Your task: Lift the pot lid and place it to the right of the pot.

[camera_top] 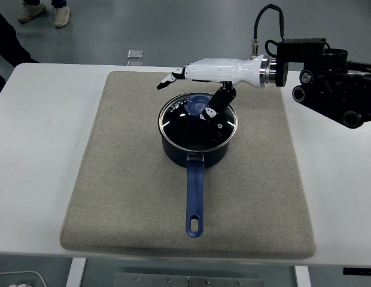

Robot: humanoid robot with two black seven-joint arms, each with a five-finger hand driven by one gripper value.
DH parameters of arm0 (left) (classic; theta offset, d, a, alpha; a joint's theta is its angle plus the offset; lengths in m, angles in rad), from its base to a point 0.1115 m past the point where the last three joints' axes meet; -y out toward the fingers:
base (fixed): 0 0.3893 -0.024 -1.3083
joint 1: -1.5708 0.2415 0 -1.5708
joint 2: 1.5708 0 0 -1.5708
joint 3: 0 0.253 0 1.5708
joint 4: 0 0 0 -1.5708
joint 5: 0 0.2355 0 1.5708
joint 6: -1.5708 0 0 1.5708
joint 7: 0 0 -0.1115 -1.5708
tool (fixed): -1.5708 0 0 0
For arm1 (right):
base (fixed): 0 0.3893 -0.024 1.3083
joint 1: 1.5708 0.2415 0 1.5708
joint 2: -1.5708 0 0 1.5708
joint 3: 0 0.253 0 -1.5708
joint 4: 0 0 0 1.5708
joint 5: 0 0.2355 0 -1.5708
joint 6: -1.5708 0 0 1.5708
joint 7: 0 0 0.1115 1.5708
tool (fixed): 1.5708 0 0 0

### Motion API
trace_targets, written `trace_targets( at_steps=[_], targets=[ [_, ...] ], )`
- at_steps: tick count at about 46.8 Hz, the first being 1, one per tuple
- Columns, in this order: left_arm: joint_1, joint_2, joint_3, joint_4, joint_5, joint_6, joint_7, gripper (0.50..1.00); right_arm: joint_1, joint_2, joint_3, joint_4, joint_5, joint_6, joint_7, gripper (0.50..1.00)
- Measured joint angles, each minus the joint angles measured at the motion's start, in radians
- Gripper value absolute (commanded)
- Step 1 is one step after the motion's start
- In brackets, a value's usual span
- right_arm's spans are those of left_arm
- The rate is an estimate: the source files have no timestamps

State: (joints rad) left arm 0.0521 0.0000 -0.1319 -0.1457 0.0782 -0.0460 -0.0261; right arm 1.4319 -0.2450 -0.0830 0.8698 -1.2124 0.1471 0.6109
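Head view: blue pot sits mid grey mat on the white table, long handle pointing toward near edge. Glass lid on the pot, blue knob near its back. Right hand reaches in from right, over pot's far rim; fingers stretched out leftward, thumb angled down, tip just beside the knob. Can't tell if it touches; nothing gripped.
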Motion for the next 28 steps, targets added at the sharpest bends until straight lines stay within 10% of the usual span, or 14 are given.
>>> trace_targets(
  at_steps=[28],
  targets=[
    [0.0,0.0,0.0,0.0,0.0,0.0,0.0,1.0,-0.002,-0.009,-0.003,-0.002,-0.168,-0.061,0.0,0.893]
  ],
)
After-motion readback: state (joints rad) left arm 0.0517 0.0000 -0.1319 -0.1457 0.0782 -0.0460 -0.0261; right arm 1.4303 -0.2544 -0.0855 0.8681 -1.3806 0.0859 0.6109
